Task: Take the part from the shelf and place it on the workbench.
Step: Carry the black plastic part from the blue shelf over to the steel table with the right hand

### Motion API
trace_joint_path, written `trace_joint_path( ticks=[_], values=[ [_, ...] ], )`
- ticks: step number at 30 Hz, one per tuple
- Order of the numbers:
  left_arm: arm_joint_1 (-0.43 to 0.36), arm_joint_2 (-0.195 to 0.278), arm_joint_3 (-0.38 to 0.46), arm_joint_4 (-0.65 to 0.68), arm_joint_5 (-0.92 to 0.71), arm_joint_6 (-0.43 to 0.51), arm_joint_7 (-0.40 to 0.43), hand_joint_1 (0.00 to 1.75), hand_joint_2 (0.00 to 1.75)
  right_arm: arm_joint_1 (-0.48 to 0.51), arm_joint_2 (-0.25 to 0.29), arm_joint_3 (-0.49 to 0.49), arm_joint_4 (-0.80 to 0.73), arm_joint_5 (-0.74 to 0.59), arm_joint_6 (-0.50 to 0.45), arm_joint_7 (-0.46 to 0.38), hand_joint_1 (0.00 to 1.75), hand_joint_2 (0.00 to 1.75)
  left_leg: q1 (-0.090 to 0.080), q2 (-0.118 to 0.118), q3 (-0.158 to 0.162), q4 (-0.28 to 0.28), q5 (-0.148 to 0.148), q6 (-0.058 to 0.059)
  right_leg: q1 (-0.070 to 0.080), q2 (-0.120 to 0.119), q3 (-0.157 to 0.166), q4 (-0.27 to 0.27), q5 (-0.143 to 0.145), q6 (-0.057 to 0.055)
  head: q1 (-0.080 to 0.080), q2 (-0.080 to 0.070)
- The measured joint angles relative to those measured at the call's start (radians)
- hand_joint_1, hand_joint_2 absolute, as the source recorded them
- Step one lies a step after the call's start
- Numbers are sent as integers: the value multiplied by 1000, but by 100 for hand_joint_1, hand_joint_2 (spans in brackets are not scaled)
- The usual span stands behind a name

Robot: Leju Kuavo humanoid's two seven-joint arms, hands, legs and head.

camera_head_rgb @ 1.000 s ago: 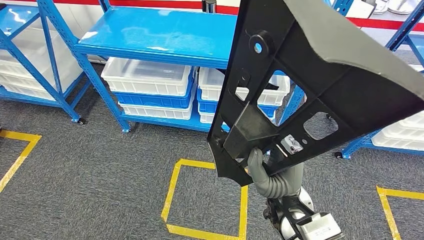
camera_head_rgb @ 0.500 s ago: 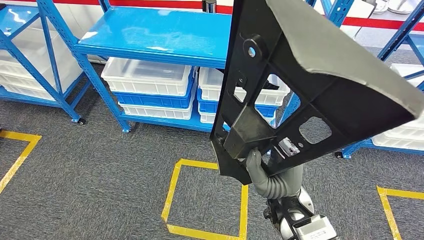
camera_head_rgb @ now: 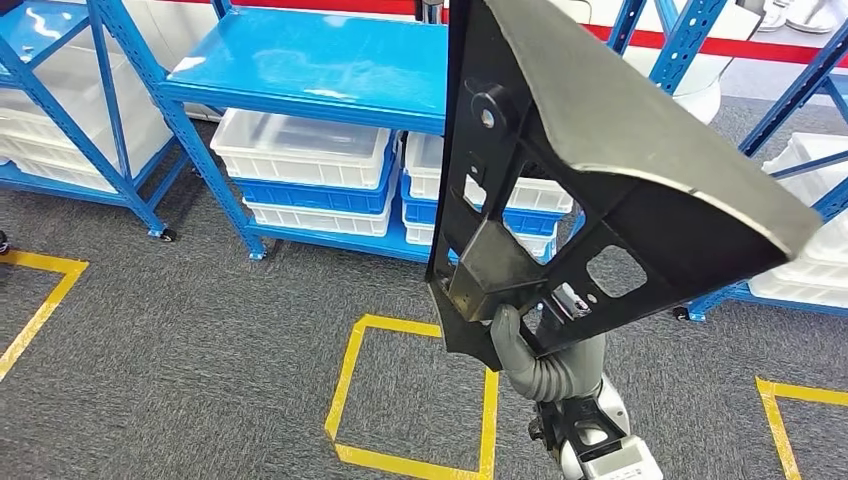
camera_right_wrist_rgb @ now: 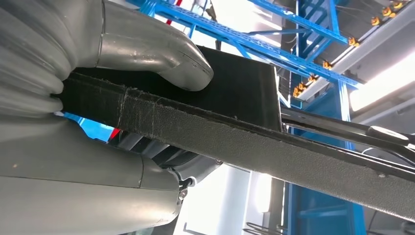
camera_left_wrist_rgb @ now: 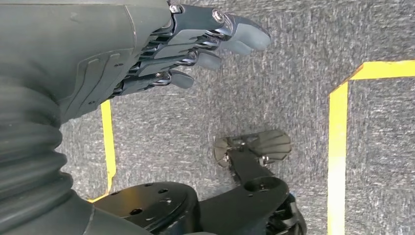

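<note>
Head view shows the robot's right hand [camera_head_rgb: 515, 335] holding up a big flat black plastic part [camera_head_rgb: 590, 190] with cut-out holes and a grey curved edge. The hand grips the part at its lowest corner, thumb on one face and fingers behind, so the part stands tall in the air in front of the robot. In the right wrist view the thick grey thumb [camera_right_wrist_rgb: 161, 54] presses down on the part's dark edge [camera_right_wrist_rgb: 235, 137].

The left hand [camera_left_wrist_rgb: 195, 44] hangs low over the grey carpet floor [camera_head_rgb: 200, 340], holding nothing, its fingers loosely apart.

Past the part stands a blue metal shelf rack [camera_head_rgb: 310, 65] with white plastic bins [camera_head_rgb: 300, 150] on its lower level. Yellow tape squares [camera_head_rgb: 415, 400] mark the floor.

I think the picking step is done, since the part is off the shelf and up in the hand. The carrying step looks to be in hand now. No workbench can be seen, so the next move likely calls for turning or walking to find it, while keeping a firm hold so the tall part does not tip or bump the rack.
</note>
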Motion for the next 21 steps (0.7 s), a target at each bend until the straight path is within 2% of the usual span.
trace_joint_path(
  ticks=[1, 2, 3, 4, 6, 7, 8, 10, 11, 12, 13, 14, 15, 17, 19, 21],
  values=[
    [0, 1, 0, 0, -1, 1, 0, 0, 175, 0, 0, 0, 1, 1, 0, 1, 175, 175, 1, -5, -5, 4, 3, -9, -3, 3, 30, -62, 23, 8, 2, 0],
    [0, 1, 0, -1, -1, 2, 0, 0, 175, 0, 0, 1, 1, 2, 0, 0, 175, 175, 1, -9, -8, 8, 4, -18, -4, 6, 47, -103, 39, 6, 1, 0],
    [0, 2, 0, -1, -1, 2, 0, 0, 175, 0, -1, 1, 2, 3, 0, 1, 175, 175, 0, -12, -9, 9, 4, -25, -3, 7, 52, -117, 48, -4, 1, 0],
    [1, 3, 1, -1, -1, 3, 0, 0, 175, 0, -1, 2, 2, 4, 0, 1, 175, 175, 1, -15, -8, 7, 3, -32, 3, 6, 47, -112, 52, -18, 0, 0],
    [5, 2, 1, -1, -2, 4, 0, 0, 175, -1, -2, 2, 2, 5, 0, 1, 175, 175, 8, -12, -6, 9, -1, -39, 6, -1, 48, -110, 60, -43, -4, 0],
    [6, 2, 1, 0, -2, 4, 0, 0, 175, -1, -2, 2, 2, 5, 0, 1, 175, 175, 10, -5, -12, 28, -18, -40, 8, -5, 50, -110, 63, -51, -6, 0],
    [7, 2, 1, 0, -2, 4, 0, 0, 175, -1, -1, 2, 2, 6, 0, 1, 175, 175, 11, 2, -28, 71, -49, -40, 9, -9, 52, -110, 68, -58, -9, 0],
    [6, 1, 1, 0, -3, 3, 0, 0, 175, 0, -1, 1, 3, 8, 0, 1, 175, 175, 7, 12, -81, 213, -136, -35, 17, -19, 52, -109, 72, -64, -12, 0],
    [6, 1, 1, 0, -4, 3, 0, 0, 175, 0, -1, 1, 3, 9, 0, 1, 175, 175, 4, 13, -105, 284, -169, -33, 22, -25, 51, -109, 72, -66, -13, 0],
    [6, 1, 1, 0, -4, 3, 0, 0, 175, 0, -1, 1, 3, 9, 0, 1, 175, 175, 1, 13, -118, 327, -186, -29, 27, -32, 51, -108, 71, -67, -12, 0],
    [6, 1, 1, 0, -4, 3, 0, 0, 175, 0, -1, 2, 3, 9, 0, 1, 175, 175, -2, 14, -111, 331, -183, -23, 31, -38, 52, -108, 70, -69, -13, 0],
    [7, 1, 1, 0, -4, 3, 0, 0, 175, 0, -1, 2, 3, 10, 0, 1, 175, 175, -6, 18, -84, 291, -163, -15, 35, -45, 54, -108, 68, -71, -12, 0],
    [6, 1, 1, 0, -4, 3, 0, 0, 175, 0, -1, 2, 3, 10, 0, 1, 175, 175, -12, 28, -43, 224, -136, -5, 37, -51, 58, -108, 65, -73, -13, 0],
    [4, 3, 2, 0, -4, 3, -2, 0, 175, -1, -1, 2, 3, 11, -1, 1, 175, 175, -28, 57, 26, 102, -100, 10, 45, -65, 62, -106, 58, -70, -11, 0],
    [2, 3, 2, 0, -4, 3, -5, 0, 175, -1, -2, 2, 3, 12, -3, 1, 175, 175, -39, 65, 44, 64, -97, 15, 51, -78, 63, -106, 54, -65, -10, 0],
    [3, 3, 3, 0, -4, 2, -9, 0, 175, -1, -2, 3, 3, 15, -4, 1, 175, 175, -38, 46, 41, 58, -93, 21, 48, -88, 62, -105, 49, -59, -10, 0]
  ],
)
